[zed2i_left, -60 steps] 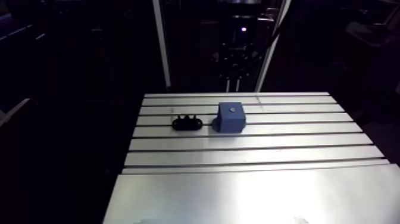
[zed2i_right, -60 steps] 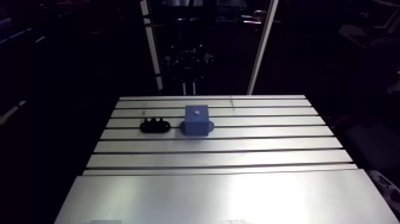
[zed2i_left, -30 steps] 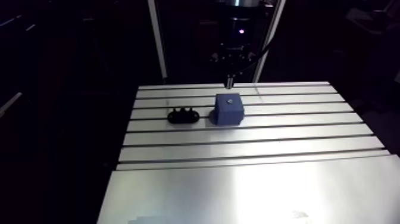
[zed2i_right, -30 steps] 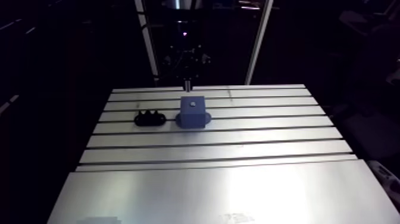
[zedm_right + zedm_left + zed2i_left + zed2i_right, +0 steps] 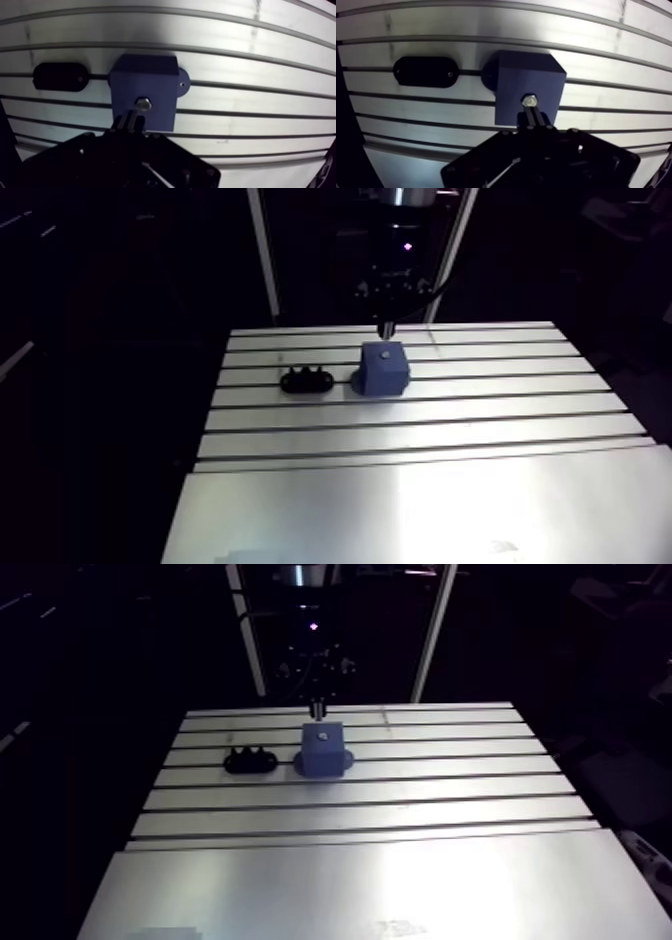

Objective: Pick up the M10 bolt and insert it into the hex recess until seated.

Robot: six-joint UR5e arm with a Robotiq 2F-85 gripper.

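Observation:
A blue block stands on the slotted table, its top face turned to the wrist camera. My gripper hangs straight over the block, shut on nothing. The M10 bolt's silvery hex end shows just past the fingertips, in the middle of the block's top. In the arm view the bolt sits in the block's top face. The hex recess is hidden under the bolt.
A black oval holder lies beside the block in the same table slot, seen again in the wrist view as the holder. Two pale upright posts stand behind the table's far edge.
The empty gripper has come nearer to the bolt on the block. The arm camera has shifted with it.

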